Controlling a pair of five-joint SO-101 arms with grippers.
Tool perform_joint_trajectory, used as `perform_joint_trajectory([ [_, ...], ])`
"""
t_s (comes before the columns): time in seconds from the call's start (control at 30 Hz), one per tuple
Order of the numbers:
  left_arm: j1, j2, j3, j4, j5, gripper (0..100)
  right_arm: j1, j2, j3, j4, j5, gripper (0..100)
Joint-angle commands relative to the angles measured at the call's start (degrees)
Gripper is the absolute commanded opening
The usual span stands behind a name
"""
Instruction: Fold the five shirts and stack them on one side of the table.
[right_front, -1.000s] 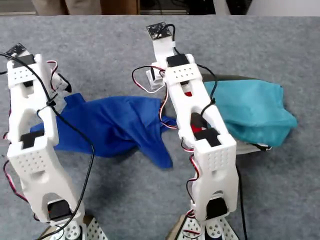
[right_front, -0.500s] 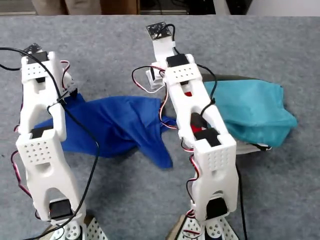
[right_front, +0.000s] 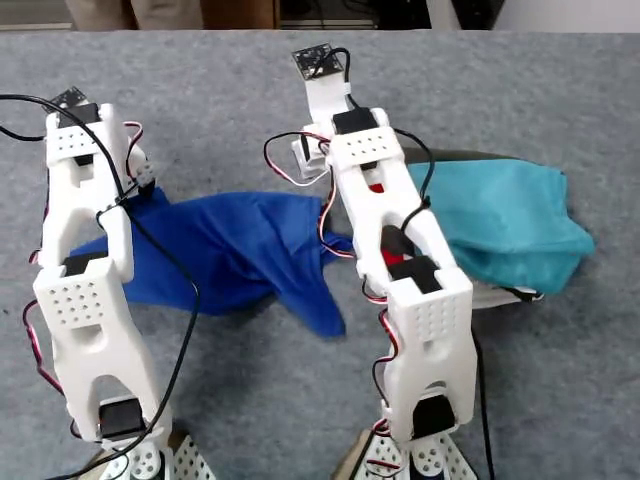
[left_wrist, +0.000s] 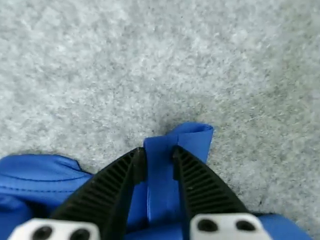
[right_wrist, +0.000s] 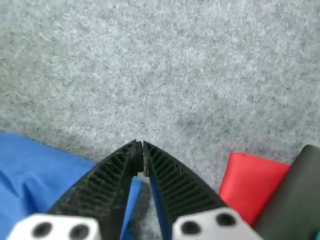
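Note:
A crumpled blue shirt (right_front: 240, 250) lies left of centre on the grey carpeted table. My left gripper (left_wrist: 157, 150) is closing on a folded edge of the blue shirt (left_wrist: 192, 135), at the shirt's far left corner under the left arm (right_front: 85, 230). My right gripper (right_wrist: 141, 146) is shut just above the bare carpet near the shirt's far right edge, with no cloth between its tips. Blue cloth (right_wrist: 35, 170) lies to one side of it and a red shirt (right_wrist: 245, 175) to the other. A folded teal shirt (right_front: 500, 220) tops a stack on the right.
Darker and white folded cloth (right_front: 500, 295) peeks out under the teal shirt. A black piece (right_wrist: 295, 190) lies next to the red one. Open carpet (right_front: 200, 100) stretches along the far side and in front of the stack (right_front: 560, 400).
My left arm has shifted right and slightly farther, closing on the blue shirt's left corner. The right arm and the stack have not moved.

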Motion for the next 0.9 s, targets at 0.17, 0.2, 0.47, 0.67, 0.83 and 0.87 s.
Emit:
perform_joint_trajectory([
  [0.17, 0.62, -0.57, -2.73, -1.49, 0.44, 10, 0.04, -0.22, 0.04, -1.14, -0.62, 0.4],
  [0.2, 0.62, -0.57, -2.81, -1.67, 0.44, 10, 0.04, -0.22, 0.04, -1.14, -0.62, 0.4],
  [0.47, 0.7, -0.57, -2.73, -3.25, 0.35, 2, 0.04, -0.22, 0.04, -1.14, -0.62, 0.4],
  [0.67, 0.7, -0.57, -3.25, -3.43, 0.35, 2, 0.04, -0.22, 0.04, -1.14, -0.62, 0.4],
  [0.83, 0.7, -0.57, -3.25, -3.43, 0.35, 2, 0.04, -0.22, 0.04, -1.14, -0.62, 0.4],
  [0.87, 0.7, -0.66, -3.25, -3.43, 0.35, 2, 0.04, -0.22, 0.04, -1.14, -0.62, 0.4],
])
